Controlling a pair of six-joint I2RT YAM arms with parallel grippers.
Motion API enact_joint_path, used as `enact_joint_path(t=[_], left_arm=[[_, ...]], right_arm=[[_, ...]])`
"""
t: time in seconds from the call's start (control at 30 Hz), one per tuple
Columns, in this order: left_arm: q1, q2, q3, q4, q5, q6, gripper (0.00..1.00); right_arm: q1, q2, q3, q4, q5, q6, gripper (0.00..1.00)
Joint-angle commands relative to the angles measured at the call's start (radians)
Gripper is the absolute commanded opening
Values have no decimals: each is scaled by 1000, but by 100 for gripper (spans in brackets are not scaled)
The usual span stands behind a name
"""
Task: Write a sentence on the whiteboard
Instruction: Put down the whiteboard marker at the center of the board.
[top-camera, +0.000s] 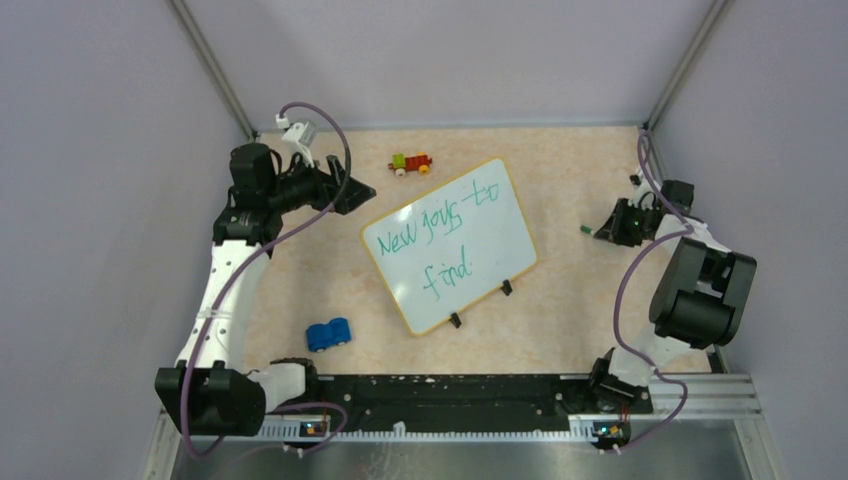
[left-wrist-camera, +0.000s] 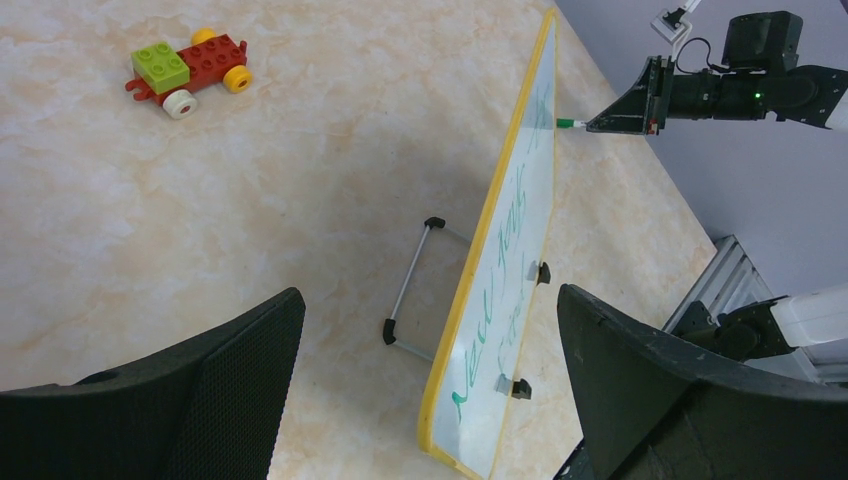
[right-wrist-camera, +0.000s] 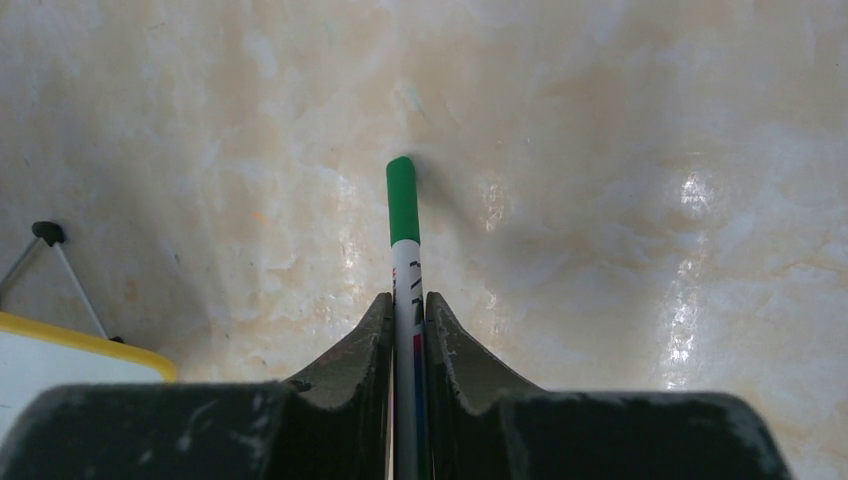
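The whiteboard (top-camera: 450, 243) with a yellow rim stands tilted on its wire stand in the middle of the table. The sentence (top-camera: 432, 222) in green reads "New joys to" over "find". In the left wrist view the whiteboard (left-wrist-camera: 505, 275) shows edge-on. My right gripper (top-camera: 606, 229) is to the right of the board, apart from it, shut on a green-capped white marker (right-wrist-camera: 403, 225) that points down at the table. It also shows in the left wrist view (left-wrist-camera: 612, 122). My left gripper (top-camera: 357, 193) is open and empty, left of the board's top corner.
A red and green brick toy car (top-camera: 411, 163) sits behind the board; it also shows in the left wrist view (left-wrist-camera: 190, 67). A blue toy car (top-camera: 328, 334) lies at the front left. The board's wire stand (left-wrist-camera: 415, 285) rests on the table behind it.
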Motion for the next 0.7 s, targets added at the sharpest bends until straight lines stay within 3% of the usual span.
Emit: enact_joint_path(t=[0.0,0.13,0.4,0.6,0.67], left_arm=[[4,7,5,13,-7,22,99],[4,7,-3,19,-7,20,99],[34,15,0,-1,5,39,99],[42,72,78,-127,20,117,99],[49,111,134,-202,21,162,99]], right_arm=[[5,16,9,-59,39,-86,19],[5,17,5,-93,40,-123,28],[5,3,-1,-122,31,-151,31],[4,-40,35,-173,4,-176,38],[4,-67,65,-203,-16,-189,47]])
